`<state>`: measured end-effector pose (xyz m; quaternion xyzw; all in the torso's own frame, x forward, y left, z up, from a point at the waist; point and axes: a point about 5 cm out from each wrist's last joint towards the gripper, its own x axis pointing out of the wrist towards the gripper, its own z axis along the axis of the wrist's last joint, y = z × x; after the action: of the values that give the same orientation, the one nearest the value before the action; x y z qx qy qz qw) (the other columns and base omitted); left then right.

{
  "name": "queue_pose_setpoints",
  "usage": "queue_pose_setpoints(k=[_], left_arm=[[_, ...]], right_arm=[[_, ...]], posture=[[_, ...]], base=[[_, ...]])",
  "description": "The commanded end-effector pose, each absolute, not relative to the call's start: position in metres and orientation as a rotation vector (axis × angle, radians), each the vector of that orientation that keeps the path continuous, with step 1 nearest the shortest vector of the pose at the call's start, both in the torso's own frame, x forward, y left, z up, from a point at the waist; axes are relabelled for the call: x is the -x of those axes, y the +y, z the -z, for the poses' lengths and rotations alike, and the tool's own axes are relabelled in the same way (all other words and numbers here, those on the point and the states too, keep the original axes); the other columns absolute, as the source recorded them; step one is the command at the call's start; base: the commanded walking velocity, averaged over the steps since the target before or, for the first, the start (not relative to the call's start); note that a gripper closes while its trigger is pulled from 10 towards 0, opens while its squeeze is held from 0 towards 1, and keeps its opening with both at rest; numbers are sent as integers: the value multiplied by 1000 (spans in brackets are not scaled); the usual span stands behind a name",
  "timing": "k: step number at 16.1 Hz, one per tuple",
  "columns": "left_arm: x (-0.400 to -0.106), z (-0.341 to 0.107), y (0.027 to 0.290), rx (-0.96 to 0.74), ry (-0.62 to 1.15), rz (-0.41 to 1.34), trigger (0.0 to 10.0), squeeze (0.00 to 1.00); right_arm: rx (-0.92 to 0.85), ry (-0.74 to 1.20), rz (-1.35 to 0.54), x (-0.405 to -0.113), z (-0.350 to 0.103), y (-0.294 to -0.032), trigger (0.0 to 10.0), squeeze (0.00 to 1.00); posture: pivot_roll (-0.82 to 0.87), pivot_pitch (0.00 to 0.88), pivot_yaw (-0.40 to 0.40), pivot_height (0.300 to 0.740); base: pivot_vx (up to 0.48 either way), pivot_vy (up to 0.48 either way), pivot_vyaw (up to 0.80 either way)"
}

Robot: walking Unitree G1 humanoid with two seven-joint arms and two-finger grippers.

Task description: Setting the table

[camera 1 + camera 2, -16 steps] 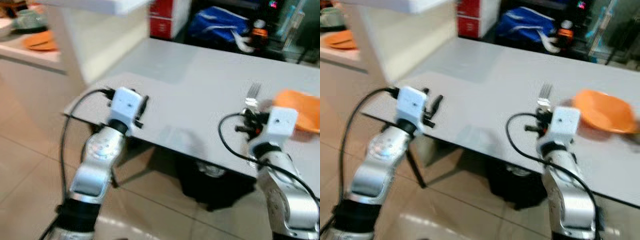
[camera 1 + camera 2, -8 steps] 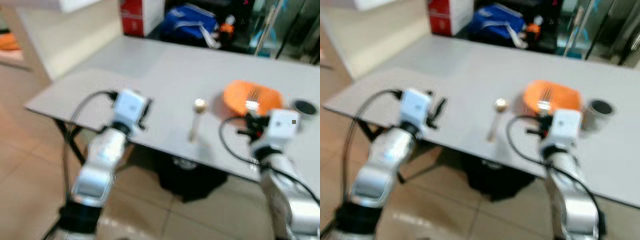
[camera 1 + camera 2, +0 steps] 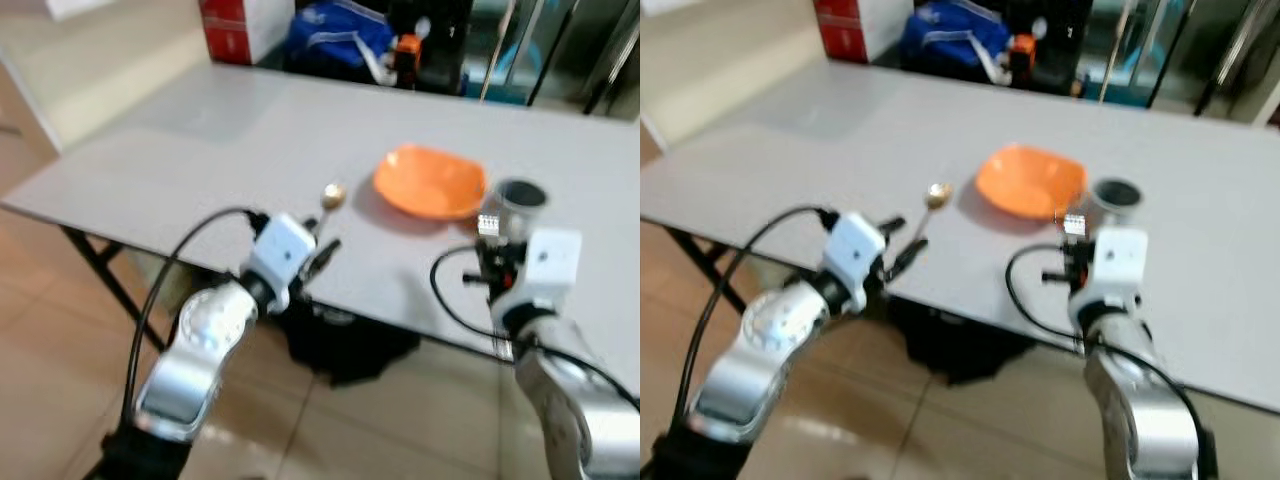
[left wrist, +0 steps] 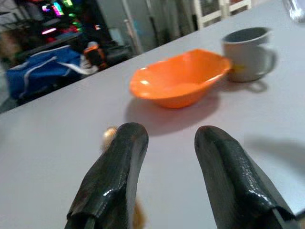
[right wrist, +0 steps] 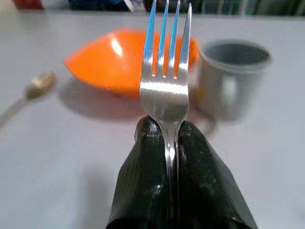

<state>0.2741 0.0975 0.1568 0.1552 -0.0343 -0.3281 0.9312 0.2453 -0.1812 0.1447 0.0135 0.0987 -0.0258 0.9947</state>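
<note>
An orange bowl (image 3: 430, 182) sits near the middle of the grey table (image 3: 180, 140). A grey mug (image 3: 515, 203) stands just to its right, and a spoon (image 3: 333, 195) lies to its left. My right gripper (image 5: 165, 126) is shut on a silver fork (image 5: 165, 62), held upright with the tines up, in front of the mug and above the table's edge. My left gripper (image 4: 171, 133) is open and holds nothing. It hovers at the table's front edge, close to the spoon's handle, pointing toward the bowl (image 4: 178, 78).
A red box (image 3: 235, 25) and a blue bag (image 3: 335, 30) lie beyond the table's far side. A dark object (image 3: 350, 340) sits on the tiled floor under the table. A black table leg (image 3: 95, 270) is at the left.
The camera has swung along the table, so the spoon, bowl and mug now lie between my arms. The fork stays in the right gripper and the left gripper stays open.
</note>
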Motion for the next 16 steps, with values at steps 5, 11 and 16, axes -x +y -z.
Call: queue_pose_setpoints(k=[5,11,16], left_arm=[[-267,-158,105,-368,-64,742,10000,0],[-250,-154,112,-397,-14,823,10000,0],[-234,-146,115,-390,47,913,10000,0]], right_arm=[[-92,394,71,-252,-123,-164,10000,0],[-163,502,223,-287,-105,-167,10000,0],[-185,496,247,-323,-111,-163,10000,0]], posture=[[13,71,36,740],[69,100,5,740],[71,110,-4,740]], base=[[0,0,0],[0,0,0],[0,0,0]])
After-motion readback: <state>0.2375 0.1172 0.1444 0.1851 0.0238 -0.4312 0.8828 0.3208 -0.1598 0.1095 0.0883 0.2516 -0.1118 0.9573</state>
